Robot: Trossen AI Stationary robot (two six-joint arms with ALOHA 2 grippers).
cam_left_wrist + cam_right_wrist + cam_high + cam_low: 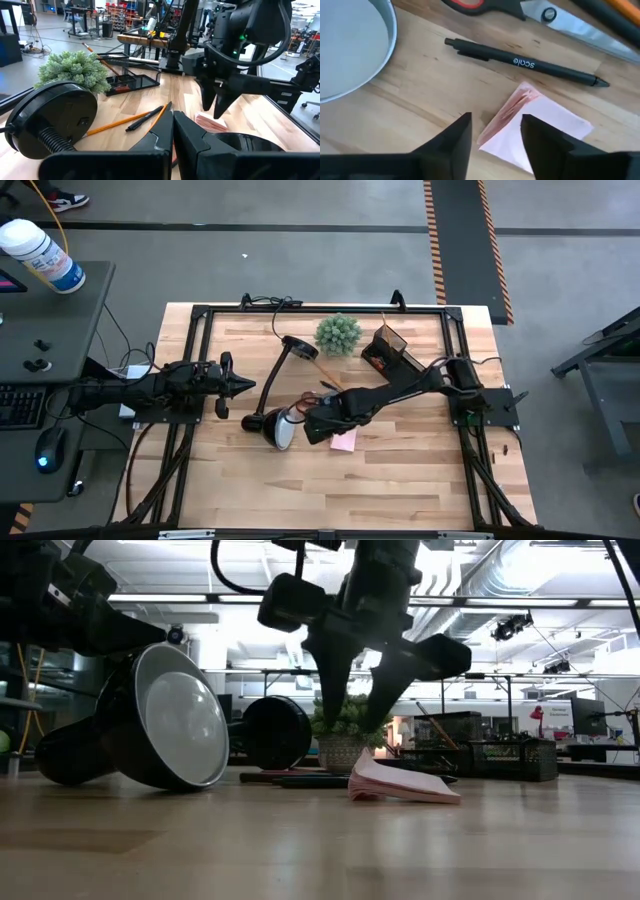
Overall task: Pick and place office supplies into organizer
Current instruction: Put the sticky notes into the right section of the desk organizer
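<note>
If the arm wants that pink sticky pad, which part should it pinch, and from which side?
Probably from straight above, pinching the lifted corner of the pink sticky pad. The pad lies flat on the table, but that corner's sheets fan upward, giving the fingers an edge. The right gripper hangs open just over that corner.

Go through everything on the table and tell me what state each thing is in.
Sticky pad: flat on table, one corner curled up.
Black pen: lying on table.
Scissors: lying closed.
Lamp: tipped over, off.
Organizer: upright, pencil inside.
Right gripper: open over the pad.
Left gripper: shut, empty.
</note>
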